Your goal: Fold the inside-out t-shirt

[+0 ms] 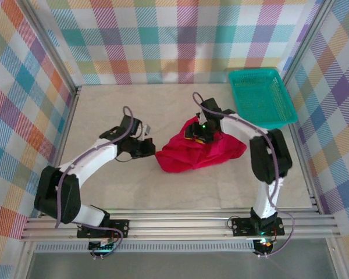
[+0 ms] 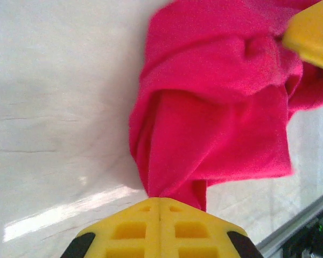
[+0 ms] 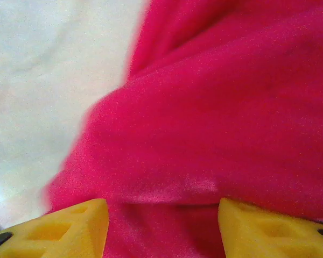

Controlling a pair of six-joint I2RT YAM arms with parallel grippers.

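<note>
Yellow fingers (image 2: 145,214) of the left gripper (image 2: 160,203) are pressed together on a fold of the inside-out t-shirt (image 2: 215,118), red cloth rising straight out of their seam. The right gripper (image 3: 162,207) stands spread, its 2 fingers apart with red cloth lying between and under them.

From above, the t-shirt (image 1: 200,152) is a crumpled heap just right of the worktop's middle. Its long axis runs left to right, the right end tipped slightly toward the far edge.

The left arm (image 1: 87,160) sweeps low from the near left corner to the heap's left end. The right arm (image 1: 266,154) rises from the near right corner, then folds back left, its gripper pointing down onto the heap's far side.

The worktop (image 1: 104,104) is pale and marbled. A teal basket (image 1: 262,96) sits at its far right corner, and plaid walls (image 1: 163,40) enclose it.
</note>
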